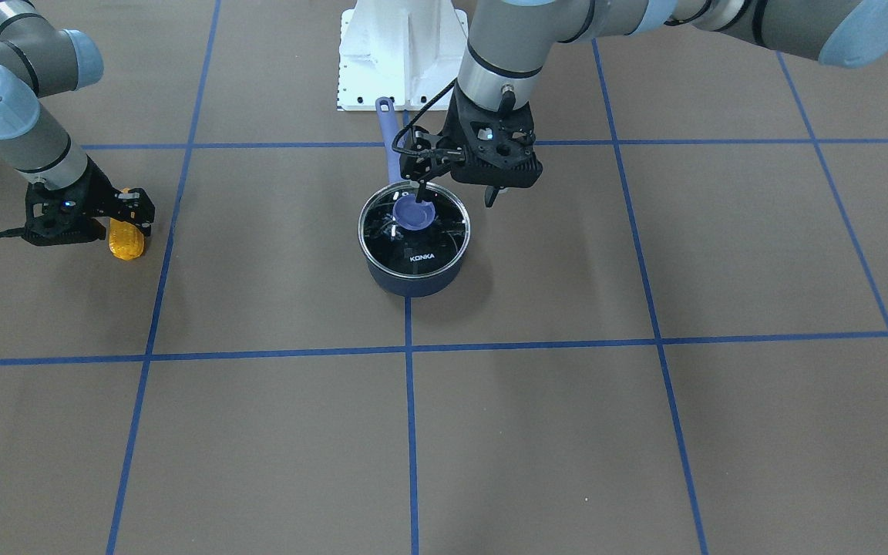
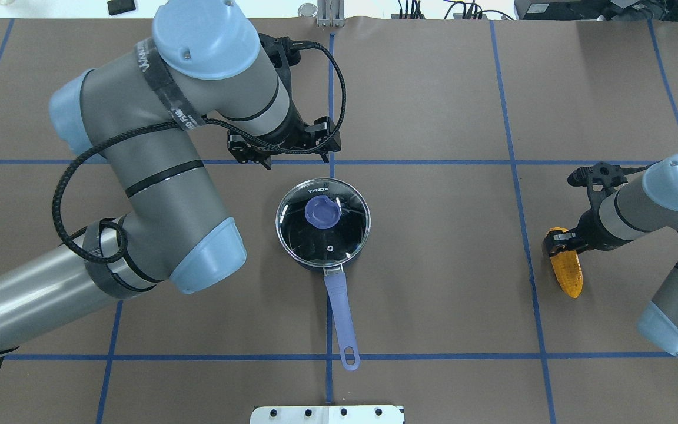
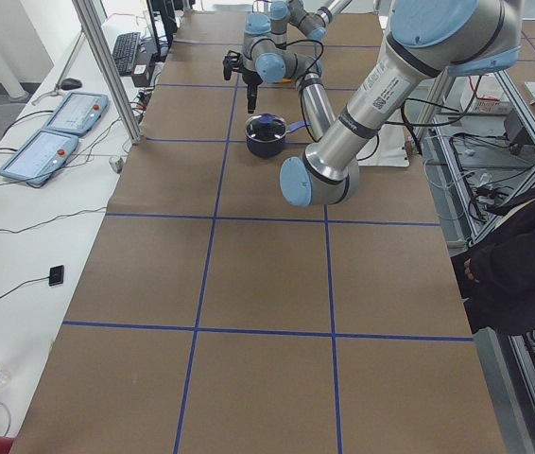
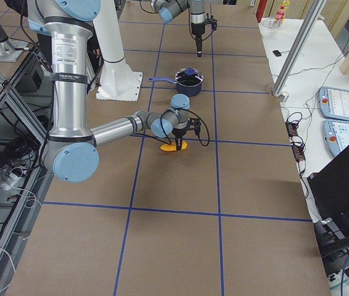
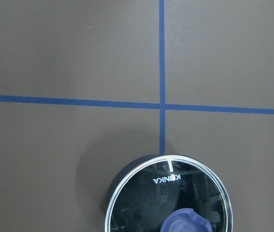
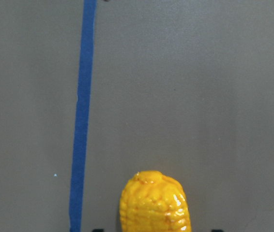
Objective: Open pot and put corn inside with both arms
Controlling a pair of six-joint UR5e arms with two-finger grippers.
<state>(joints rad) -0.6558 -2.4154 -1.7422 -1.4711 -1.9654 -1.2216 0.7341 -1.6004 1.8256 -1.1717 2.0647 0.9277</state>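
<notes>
Two risks. Front view, mid-frame: my left gripper (image 1: 455,193) hangs spread, off-centre over the knob (image 1: 413,213) of the lid (image 1: 422,254) on the pot (image 1: 412,284); closing could skid it. Far left, my right gripper (image 1: 125,222) straddles the corn (image 1: 126,243); right wrist view shows it unclamped, so pinching may roll it.

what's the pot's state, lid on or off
On, so shut: the glass lid lies flat across the rim of the pot, blue knob upward.

Left claw (image 1: 454,199) open; right claw (image 1: 126,225) low, seemingly open.
</notes>
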